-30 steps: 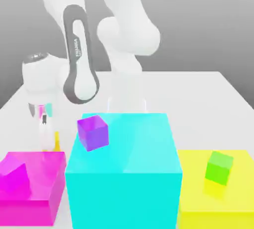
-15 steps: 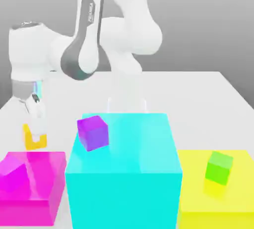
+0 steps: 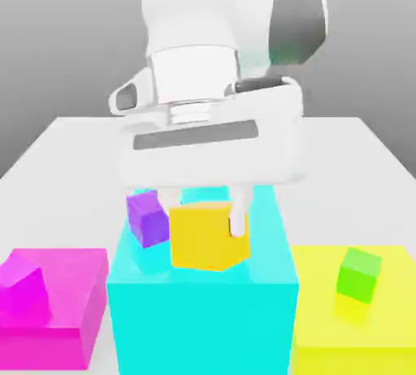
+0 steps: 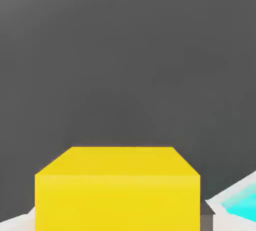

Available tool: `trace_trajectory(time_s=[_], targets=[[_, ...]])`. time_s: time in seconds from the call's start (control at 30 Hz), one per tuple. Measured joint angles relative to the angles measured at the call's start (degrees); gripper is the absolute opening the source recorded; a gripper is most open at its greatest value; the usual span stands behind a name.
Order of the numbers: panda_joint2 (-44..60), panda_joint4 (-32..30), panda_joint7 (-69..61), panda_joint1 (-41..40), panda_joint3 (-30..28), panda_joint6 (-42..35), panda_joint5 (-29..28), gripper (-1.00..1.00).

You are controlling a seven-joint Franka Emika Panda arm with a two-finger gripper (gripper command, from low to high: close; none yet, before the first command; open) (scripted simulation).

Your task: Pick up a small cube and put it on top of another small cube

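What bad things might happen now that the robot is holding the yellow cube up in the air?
1. The yellow-orange cube hangs in the gripper in front of the cyan block; if the grip slips, it could drop there.
2. The green cube sits tilted on the yellow block, so a cube set on it might slide off.
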Motion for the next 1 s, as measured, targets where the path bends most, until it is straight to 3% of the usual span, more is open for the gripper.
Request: trace_trajectory(time_s=[0.57,1.0], targets=[[-2.08,6.83,45.38,11.88,19.89,-14.21,-0.09,-1.0],[0.61,-8.13,78.22,2.29,18.79,-17.58,-12.68,-1.0]])
